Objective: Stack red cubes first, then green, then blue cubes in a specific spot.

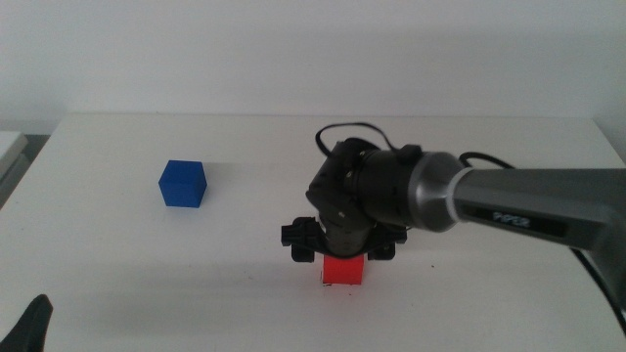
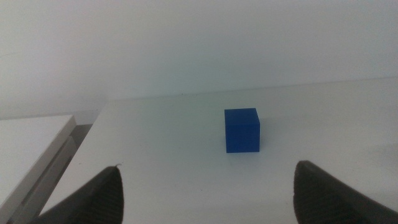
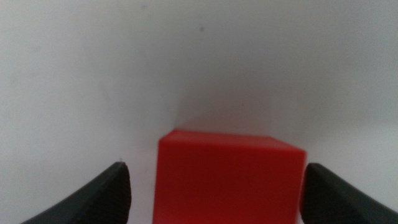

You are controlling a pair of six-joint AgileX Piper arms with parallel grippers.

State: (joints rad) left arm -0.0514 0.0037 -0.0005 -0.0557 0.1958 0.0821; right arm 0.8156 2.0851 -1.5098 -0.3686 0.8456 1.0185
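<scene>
The red cube [image 1: 344, 271] sits on the white table near the front centre. My right gripper [image 1: 342, 256] hangs straight over it, open. In the right wrist view the red cube [image 3: 230, 180] fills the gap between the two jaws of the right gripper [image 3: 214, 193]; the cube is close to one jaw and apart from the other. The blue cube [image 1: 183, 184] rests alone at the left, also seen as the blue cube [image 2: 241, 130] ahead of my open left gripper [image 2: 205, 193]. The green cube is out of view. I cannot tell the specific spot apart on the plain tabletop.
The right arm [image 1: 509, 205] reaches in from the right over the table's middle. The left gripper's tip [image 1: 34, 328] shows at the bottom left corner. A pale ledge [image 2: 37, 149] borders the table's left edge. A small dark speck [image 3: 200, 28] marks the tabletop beyond the red cube.
</scene>
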